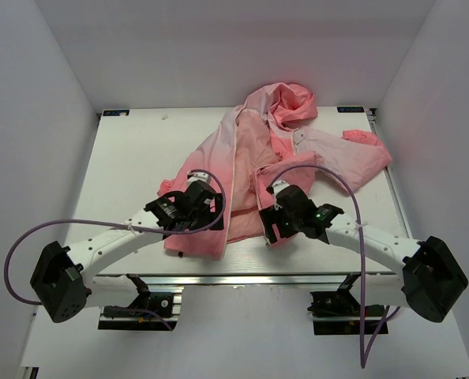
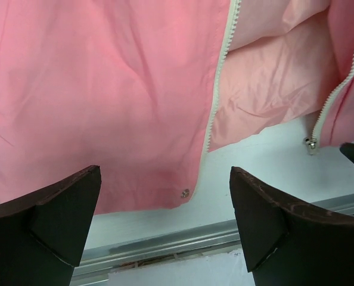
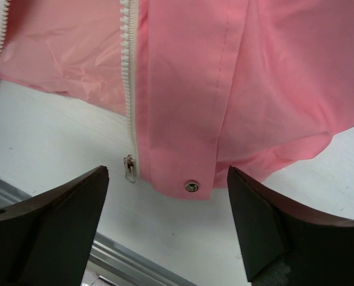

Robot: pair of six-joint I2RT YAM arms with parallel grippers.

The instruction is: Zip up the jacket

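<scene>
The pink jacket (image 1: pixel 298 150) lies open on the white table (image 1: pixel 132 158), hood at the back, hem toward me. My left gripper (image 1: pixel 189 209) is open and empty, hovering over the hem of the left front panel (image 2: pixel 105 89). Its white zipper edge (image 2: pixel 219 77) ends near a metal snap (image 2: pixel 185 193). My right gripper (image 1: pixel 286 215) is open and empty over the hem of the right front panel (image 3: pixel 224 89). There the zipper teeth (image 3: pixel 127 71) end in a metal slider (image 3: pixel 129 168) beside a snap (image 3: pixel 192 186). The slider also shows in the left wrist view (image 2: pixel 311 143).
An aluminium rail runs along the table's near edge (image 2: pixel 165 241) and also shows in the right wrist view (image 3: pixel 123 256). White walls stand close on the left, right and back. Purple cables (image 1: pixel 329 178) loop above both arms.
</scene>
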